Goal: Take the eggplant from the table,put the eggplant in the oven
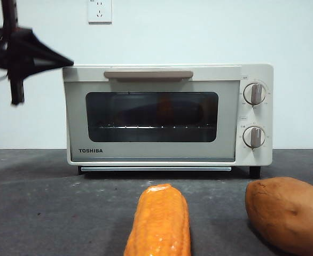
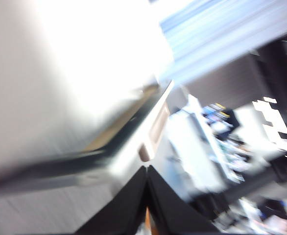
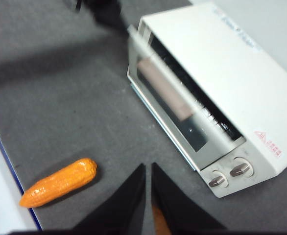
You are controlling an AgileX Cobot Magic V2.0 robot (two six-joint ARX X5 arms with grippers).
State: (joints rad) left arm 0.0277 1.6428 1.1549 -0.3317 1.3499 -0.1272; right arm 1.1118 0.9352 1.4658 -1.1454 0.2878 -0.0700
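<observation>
The table carries the oven, a corn cob and a sweet potato.

One oven, one corn cob, one sweet potato

Setting: indoor robot test bench, lab-type room. Evidence: dark grey matte bench set against a plain white wall with one wall socket; a toaster oven and food props staged on it; blurred cluttered workstations visible in the left wrist view.

left wrist view blurred | corn cob, sweet potato cropped
</observation>
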